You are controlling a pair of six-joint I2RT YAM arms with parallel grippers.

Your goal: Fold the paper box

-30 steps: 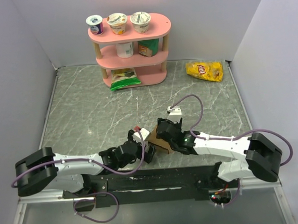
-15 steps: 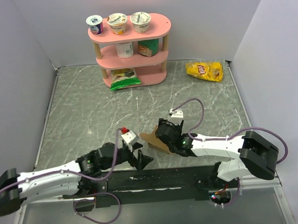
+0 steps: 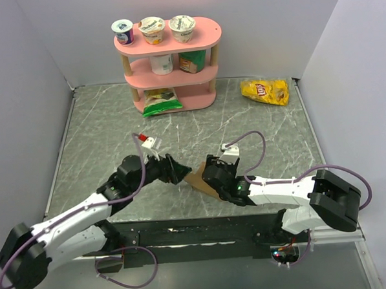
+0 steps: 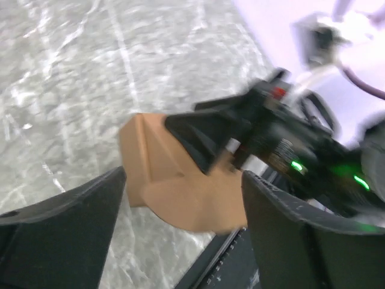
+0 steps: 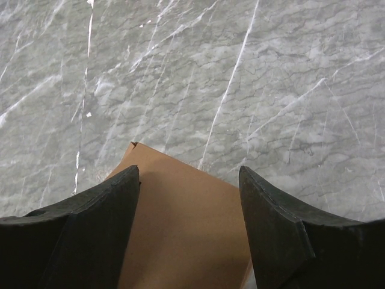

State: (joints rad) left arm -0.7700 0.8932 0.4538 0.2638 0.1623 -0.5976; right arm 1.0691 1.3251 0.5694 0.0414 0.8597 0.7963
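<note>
The paper box is a small brown cardboard piece, tilted, near the front middle of the marble table. My right gripper grips it from the right. In the right wrist view the paper box fills the gap between both fingers of the right gripper. My left gripper is open just left of the box and points at it. In the left wrist view the paper box lies beyond the wide-apart fingers of the left gripper, with a black finger of the right gripper across it.
A pink three-tier shelf with yogurt cups stands at the back. A green bag lies at its foot. A yellow chip bag rests at the back right. A black rail runs along the near edge. White walls close in on three sides.
My left arm has swung away from the front edge, forward and up, and its gripper now points right at the box. The right gripper and box have barely moved.
</note>
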